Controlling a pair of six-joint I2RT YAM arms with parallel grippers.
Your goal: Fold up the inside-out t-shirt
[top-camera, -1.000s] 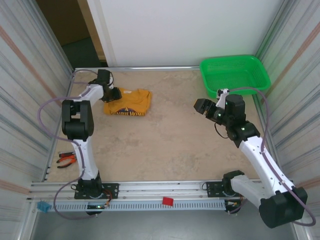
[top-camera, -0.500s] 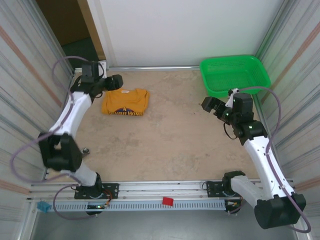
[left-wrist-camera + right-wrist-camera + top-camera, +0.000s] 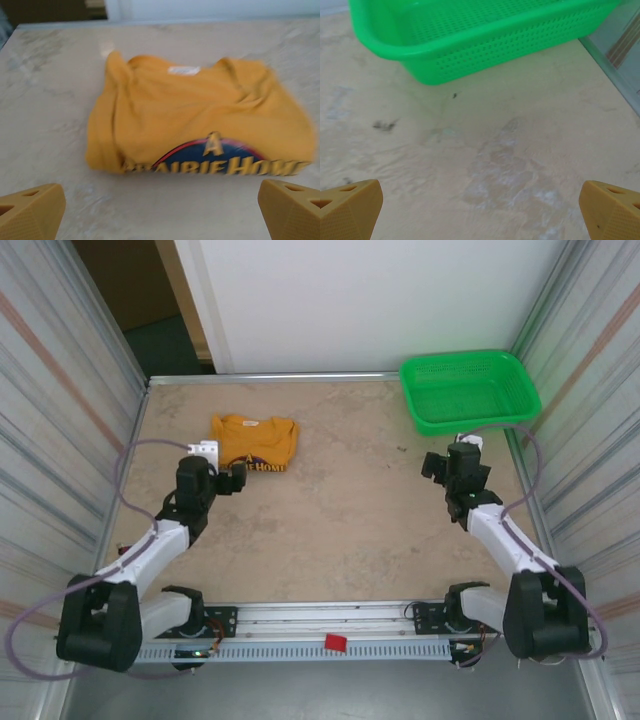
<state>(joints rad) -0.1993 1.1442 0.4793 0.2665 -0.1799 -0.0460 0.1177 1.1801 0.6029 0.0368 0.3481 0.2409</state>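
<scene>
The inside-out t-shirt lies folded into a small mustard-orange bundle at the back left of the table. In the left wrist view the t-shirt shows its white tag at the far edge and a dark lettered print along its near fold. My left gripper is open just in front of that near fold, its two fingers wide apart over bare table, touching nothing. My right gripper is open too, low over the table on the right side, empty, facing the green basket.
A green plastic basket stands at the back right corner; its near wall is close ahead of my right gripper. Metal side walls line both sides of the table. Pliers with red handles lie at the left edge.
My left gripper has let go of the t-shirt, opened wide and drawn back toward the near side. My right gripper has opened fully and pulled back toward the right. The folded shirt stays put.
</scene>
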